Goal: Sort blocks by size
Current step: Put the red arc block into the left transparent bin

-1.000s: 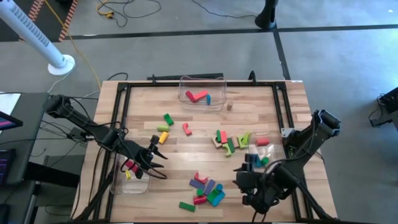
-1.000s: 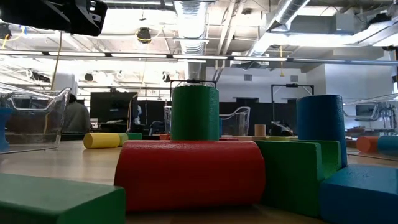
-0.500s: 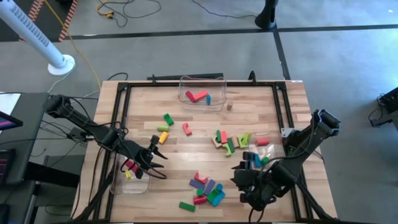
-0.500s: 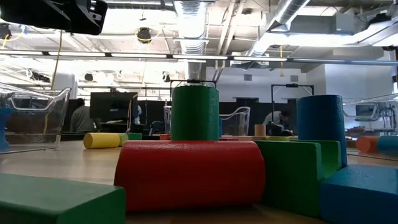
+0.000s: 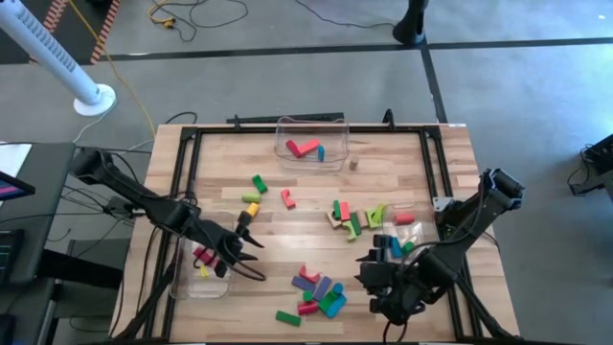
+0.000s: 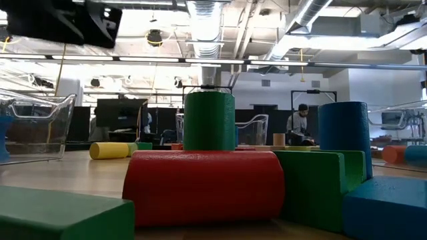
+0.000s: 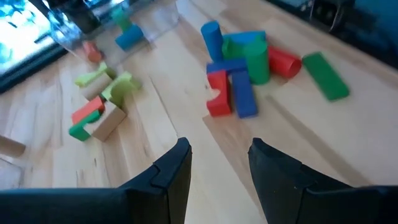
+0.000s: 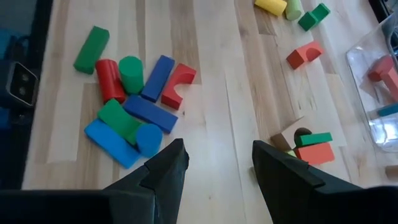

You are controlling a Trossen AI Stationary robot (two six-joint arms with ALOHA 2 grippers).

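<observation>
Blocks lie on the wooden table in loose groups. A near group (image 5: 316, 292) of red, green, blue and purple pieces also shows in the left wrist view (image 7: 239, 68) and the right wrist view (image 8: 134, 99). A middle group (image 5: 356, 218) lies farther back, and a few yellow and green blocks (image 5: 254, 192) lie to the left. My left gripper (image 5: 253, 253) is open and empty beside the left bin (image 5: 196, 278), its fingers (image 7: 177, 168) pointing at the near group. My right gripper (image 5: 366, 278) is open and empty to the right of that group, above the bare table (image 8: 214, 124).
A clear bin (image 5: 311, 144) at the far edge holds red and blue blocks. The left bin holds pink and yellow blocks. A right bin (image 5: 397, 235) holds several blocks. A black frame (image 5: 182, 172) rims the table. A person (image 6: 300, 123) stands in the room behind.
My left gripper has gone a little toward the table's right and near edge, toward the near group of blocks, and stays open. The blocks have not moved.
</observation>
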